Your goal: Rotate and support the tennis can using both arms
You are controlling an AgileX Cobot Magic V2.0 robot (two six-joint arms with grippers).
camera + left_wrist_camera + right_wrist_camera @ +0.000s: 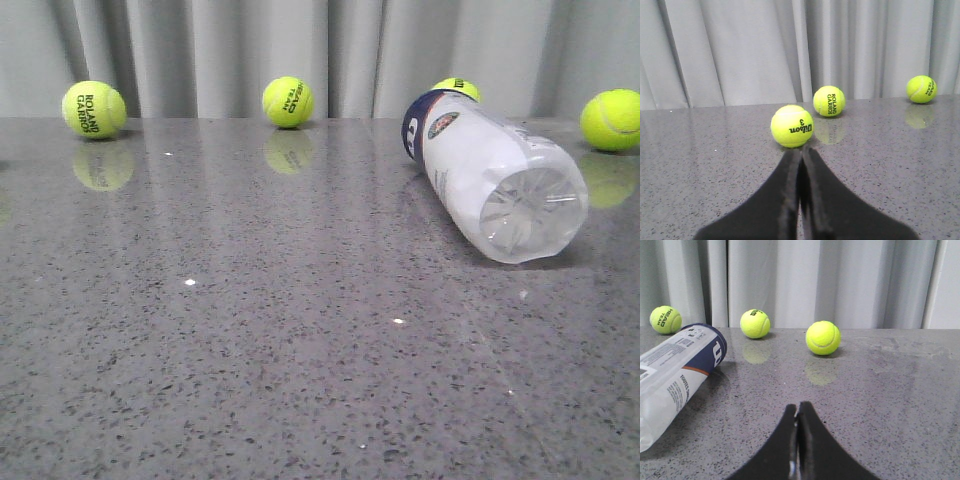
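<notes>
Balls, far left: a Roland Garros tennis ball [94, 109] and a Head Team tennis ball [288, 101] sit well apart along the back of the grey speckled table [250, 350], before the pale curtain [250, 50].
Left gripper: the left gripper [801, 155], seen only from its own wrist camera, has its fingers pressed together on nothing; a Wilson 3 ball [792, 126] lies just ahead of the tips.
Can, position: the tennis can [490, 180] lies on its side at the table's right, resting on the surface, untouched by either arm.
Can, axis: its long axis runs from back-left to front-right; the navy-and-orange end band [415, 122] points away toward the curtain, the ribbed clear base [530, 205] faces the front camera.
Can, handling: judged light, thin-walled and apparently empty, so it should flex under a hard squeeze; the smooth round plastic will likely slip and roll.
Can, hold: the stiffer ends, band and ribbed base, look like the safest contact points, one arm at each.
Balls, right: one ball [457, 88] peeks from behind the can's far end; another [611, 120] sits near the right edge.
Right gripper: the right gripper [799, 412] is likewise closed and empty, the can off to one side of it and apart.
</notes>
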